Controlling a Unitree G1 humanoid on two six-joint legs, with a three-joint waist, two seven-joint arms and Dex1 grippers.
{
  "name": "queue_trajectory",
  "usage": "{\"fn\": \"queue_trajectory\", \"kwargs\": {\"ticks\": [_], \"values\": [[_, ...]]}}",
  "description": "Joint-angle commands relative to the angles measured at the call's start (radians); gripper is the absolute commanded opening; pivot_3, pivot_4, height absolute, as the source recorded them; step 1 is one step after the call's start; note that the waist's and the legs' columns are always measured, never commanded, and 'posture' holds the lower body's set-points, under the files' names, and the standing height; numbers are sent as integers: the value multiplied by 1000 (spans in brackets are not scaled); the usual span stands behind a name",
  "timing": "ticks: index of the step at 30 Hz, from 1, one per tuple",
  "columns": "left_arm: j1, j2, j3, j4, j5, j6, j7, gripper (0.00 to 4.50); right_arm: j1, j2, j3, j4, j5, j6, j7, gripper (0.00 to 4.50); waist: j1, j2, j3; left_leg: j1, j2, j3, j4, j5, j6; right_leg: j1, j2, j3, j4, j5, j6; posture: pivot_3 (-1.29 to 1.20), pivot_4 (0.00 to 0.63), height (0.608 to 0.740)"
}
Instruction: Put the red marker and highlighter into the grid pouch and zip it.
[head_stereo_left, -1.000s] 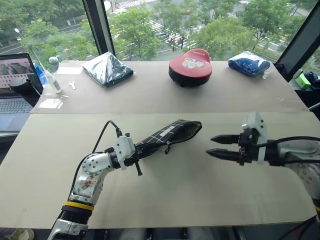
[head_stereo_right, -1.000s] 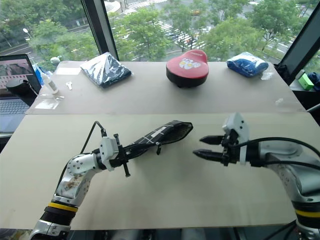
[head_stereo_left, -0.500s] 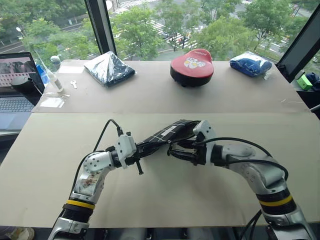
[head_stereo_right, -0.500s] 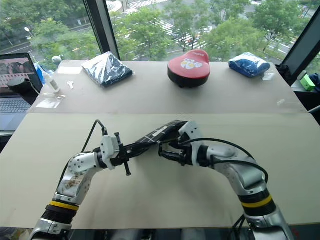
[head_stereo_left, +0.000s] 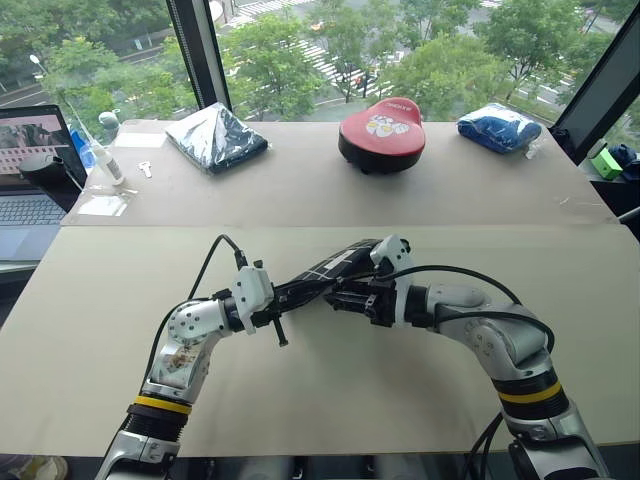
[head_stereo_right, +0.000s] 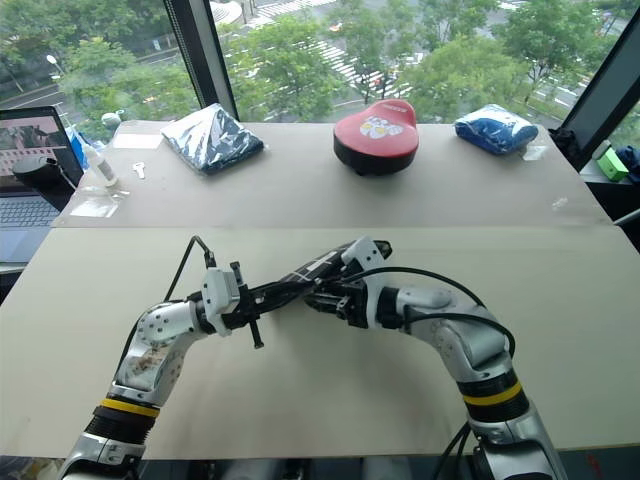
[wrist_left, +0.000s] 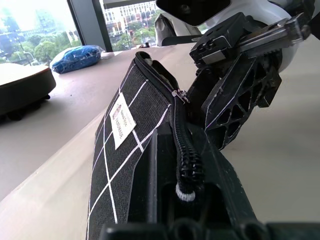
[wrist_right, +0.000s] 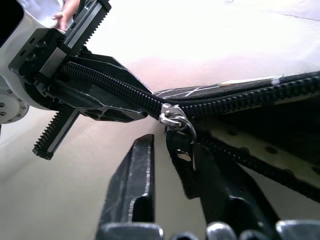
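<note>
Zipping is what is left: the pouch (head_stereo_left: 335, 268) is pinched by the left pincer (head_stereo_left: 283, 298), its zipper pull (wrist_right: 175, 120) met by the narrowed right pincer (head_stereo_left: 345, 298), grip unclear.

Black grid pouch (head_stereo_left: 340, 268) with white lines and white label, silver zipper slider, on beige surface (head_stereo_left: 400, 400).

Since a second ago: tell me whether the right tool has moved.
Yes. The right tool has swung left across the table, from open space to the grid pouch, at its zipper pull.
</note>
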Motion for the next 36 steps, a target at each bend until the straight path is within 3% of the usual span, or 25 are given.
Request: {"fn": "queue_trajectory", "kwargs": {"ticks": [1,11,20,26,32,35,36], "values": [[-9,-3,2,-11,-5,-13,0,0,-19,-16,-24,-30,8,-12,21,49,0,0,0,0,0,0,0,0,0,0,0,0,0,0,0,0,150,740],[-8,-4,-2,-12,-5,-14,-1,0,5,-63,-84,-39,22,-3,34,49,0,0,0,0,0,0,0,0,0,0,0,0,0,0,0,0,150,740],[2,0,-3,-14,-7,-16,-3,0,114,-323,-211,21,-27,-82,168,49,5,0,0,0,0,0,0,-2,3,2,-1,0,-1,0,0,0,150,740],[1,-2,-3,-9,-9,-20,-5,0,131,-409,-238,97,-77,-148,208,49,2,0,0,0,1,0,0,-2,3,2,0,0,-1,0,0,0,150,740],[1,-4,-2,-3,-11,-24,-8,0,132,-428,-228,152,-121,-210,224,49,2,0,0,0,1,0,0,-2,3,2,0,1,-1,0,0,0,150,740],[0,-5,-4,1,-9,-26,-10,0,128,-382,-214,141,-122,-231,205,49,2,0,0,0,1,0,0,-2,3,2,0,1,-1,0,0,0,150,740],[-1,-5,-4,2,-8,-27,-10,0,124,-360,-219,136,-103,-220,202,372,2,0,0,0,1,0,0,-2,3,2,0,1,-1,0,0,0,150,740]]}}
